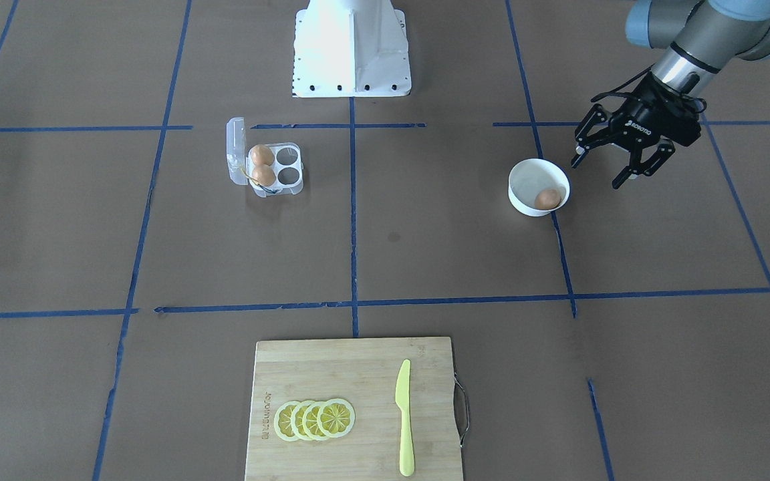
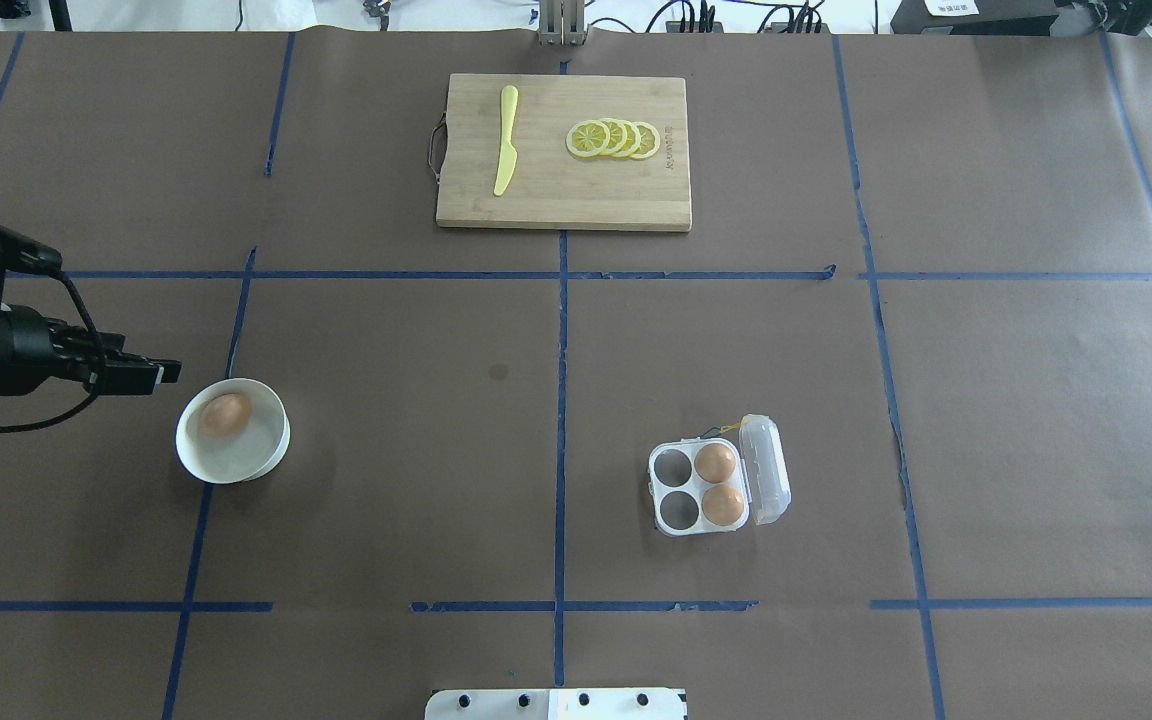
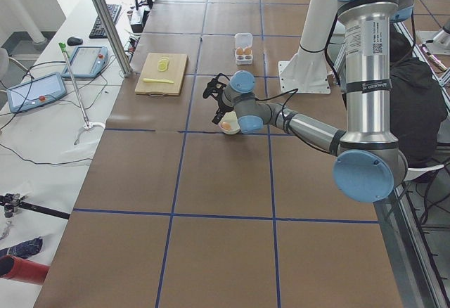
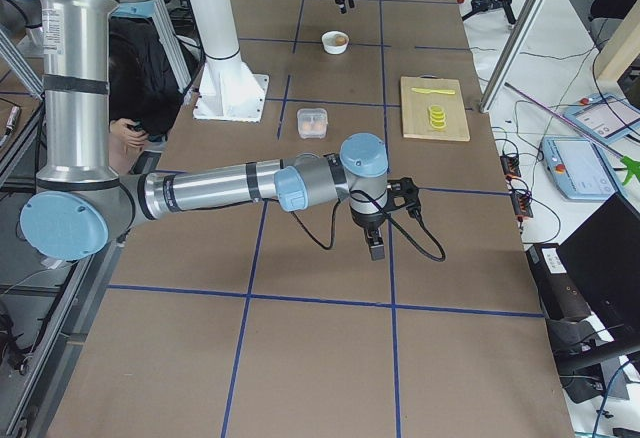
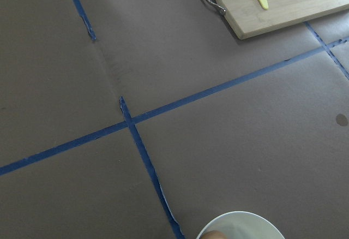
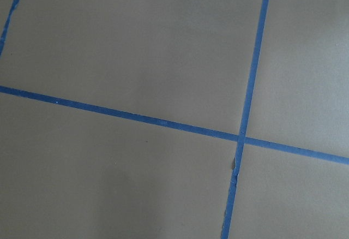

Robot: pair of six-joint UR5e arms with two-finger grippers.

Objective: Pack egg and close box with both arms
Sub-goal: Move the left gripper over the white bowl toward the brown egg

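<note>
One orange-brown egg (image 1: 548,198) lies in a white bowl (image 1: 525,175), also seen from overhead (image 2: 225,414). My left gripper (image 1: 602,167) is open and empty. It hovers just beside the bowl on its outer side, and shows overhead too (image 2: 151,375). The clear egg box (image 1: 277,165) stands open, lid (image 1: 235,150) tipped back. Two eggs (image 1: 261,155) fill the cells next to the lid; the other two cells are empty. My right gripper (image 4: 375,246) shows only in the exterior right view, well above bare table far from the box. It is open.
A wooden cutting board (image 1: 351,374) with lemon slices (image 1: 315,419) and a yellow knife (image 1: 404,417) lies at the table's operator side. The white pedestal base (image 1: 351,50) stands at the robot's side. Blue tape lines cross the brown table.
</note>
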